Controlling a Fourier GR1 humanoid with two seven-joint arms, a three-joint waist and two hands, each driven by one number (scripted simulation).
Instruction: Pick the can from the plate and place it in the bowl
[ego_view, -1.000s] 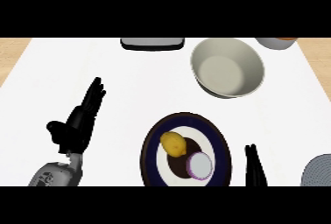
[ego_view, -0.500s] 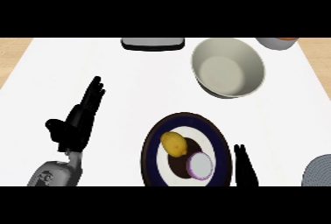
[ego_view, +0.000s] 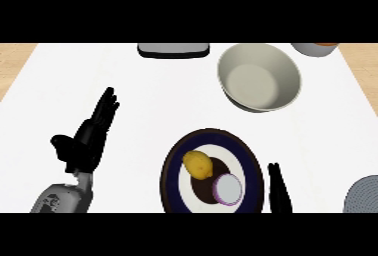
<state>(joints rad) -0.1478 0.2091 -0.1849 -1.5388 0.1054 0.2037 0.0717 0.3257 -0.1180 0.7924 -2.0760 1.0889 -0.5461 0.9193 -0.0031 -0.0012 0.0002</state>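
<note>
Reaching for the can (ego_view: 228, 189) from the plate's right side carries the main risk here: the right hand (ego_view: 277, 192) shows only as straight black fingers rising from the view's lower edge, just beside the rim of the dark-rimmed plate (ego_view: 171, 170), released and holding nothing. The can stands upright on the plate's lower right part, its pale top ringed in purple, and a yellow lemon (ego_view: 197, 164) lies just beside it, up and to the left, perhaps touching.

If the fingers sweep in low, they could catch the plate's rim and slide the whole plate across the white tabletop (ego_view: 155, 100), carrying the can out of reach of the closing fingers. A push against the can rather than a wrap round it could tip it toward the lemon or roll the fruit off the plate. Fingers closing too wide might also take the lemon along.

Later, the grey bowl (ego_view: 259, 76) sits well apart, up and to the right; a can lifted too low could strike its near wall.

Resting at the left, the left hand (ego_view: 87, 137) is flat with fingers straight, away from all of this.
</note>
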